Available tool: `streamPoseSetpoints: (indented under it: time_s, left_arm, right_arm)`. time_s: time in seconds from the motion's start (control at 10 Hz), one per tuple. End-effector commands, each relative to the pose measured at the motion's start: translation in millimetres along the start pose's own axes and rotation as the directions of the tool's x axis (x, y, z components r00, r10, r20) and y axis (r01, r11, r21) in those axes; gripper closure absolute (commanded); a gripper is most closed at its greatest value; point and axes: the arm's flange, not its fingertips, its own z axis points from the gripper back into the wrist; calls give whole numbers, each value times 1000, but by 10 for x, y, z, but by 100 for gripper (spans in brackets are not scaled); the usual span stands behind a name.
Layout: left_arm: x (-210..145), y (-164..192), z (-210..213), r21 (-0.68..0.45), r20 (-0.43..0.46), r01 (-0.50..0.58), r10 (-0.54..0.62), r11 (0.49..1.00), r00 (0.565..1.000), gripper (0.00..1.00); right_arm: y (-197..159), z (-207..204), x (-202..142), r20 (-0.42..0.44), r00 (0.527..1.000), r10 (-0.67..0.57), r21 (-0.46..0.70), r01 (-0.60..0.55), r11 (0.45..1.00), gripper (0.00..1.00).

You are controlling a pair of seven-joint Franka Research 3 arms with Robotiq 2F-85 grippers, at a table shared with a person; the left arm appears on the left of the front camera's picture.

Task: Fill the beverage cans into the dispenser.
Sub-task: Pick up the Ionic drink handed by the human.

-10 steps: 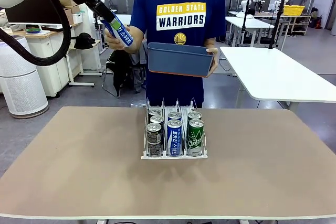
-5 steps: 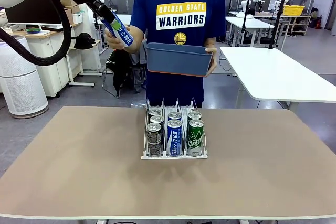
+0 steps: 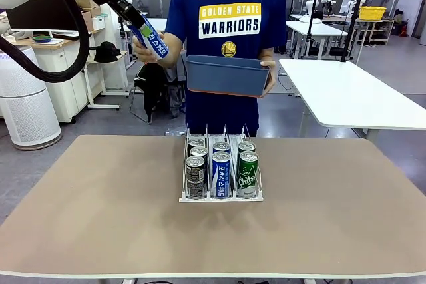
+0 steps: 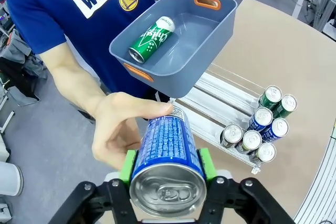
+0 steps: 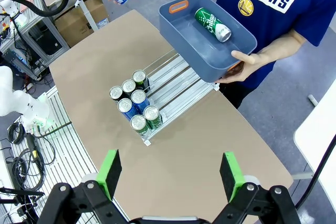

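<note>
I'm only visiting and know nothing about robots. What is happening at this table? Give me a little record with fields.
Left claw: shut on a blue can, raised off the table
Person's hand: also gripping that blue can
Other hand: holding the blue-grey bin
Bin contents: one green can, lying on its side
Dispenser: on the table, seven cans upright; three dark, two blue, two green
Right claw: open, empty, high above the table
</note>
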Motion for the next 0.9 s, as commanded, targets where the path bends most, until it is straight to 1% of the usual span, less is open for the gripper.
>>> streamPoseSetpoints:
  time_s: [0.0, 0.1, 0.2, 0.3, 0.4, 0.8]
  left_arm:
    - [-12, -1, 57, 16, -16, -23, 23, 1000, 1000, 100]
    - [-13, -8, 70, 18, -22, -22, 23, 1000, 999, 100]
    - [-7, -21, 58, -9, -28, -9, 8, 1000, 1000, 100]
    - [15, -31, 36, 9, -11, -69, 69, 998, 998, 100]
    - [-4, 4, 11, 1, -3, -5, 5, 1000, 1000, 100]
    - [-4, 4, 11, 1, -3, -5, 5, 1000, 1000, 100]
  right_arm:
    - [8, 3, 0, 1, 1000, 2, 0, -2, 1000, 0]
    - [8, 3, 0, 1, 1000, 2, 0, -2, 1000, 0]
    - [8, 3, 0, 1, 1000, 2, 0, -2, 1000, 0]
    - [8, 3, 0, 1, 1000, 2, 0, -2, 1000, 0]
    - [8, 3, 0, 1, 1000, 2, 0, -2, 1000, 0]
    - [8, 3, 0, 1, 1000, 2, 0, -2, 1000, 0]
